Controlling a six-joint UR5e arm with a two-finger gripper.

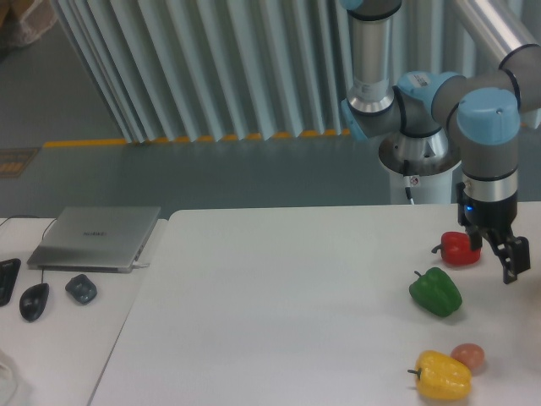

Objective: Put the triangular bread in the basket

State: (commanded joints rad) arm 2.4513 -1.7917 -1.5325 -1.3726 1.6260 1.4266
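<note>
The triangular bread is out of view, and no basket shows in the camera view either. My gripper (495, 254) hangs from the arm at the right edge of the white table (279, 296), well above its surface. Its two dark fingers stand apart, so it is open and holds nothing. A red bell pepper (457, 249) lies on the table, next to its left finger in the picture; I cannot tell whether they touch.
A green bell pepper (436, 292) lies in front of the gripper to its left. A yellow bell pepper (443, 376) and a small brownish-pink round object (468, 356) lie near the front edge. A laptop (95, 237), a mouse (34, 300) and a small dark object (81, 288) lie at the left.
</note>
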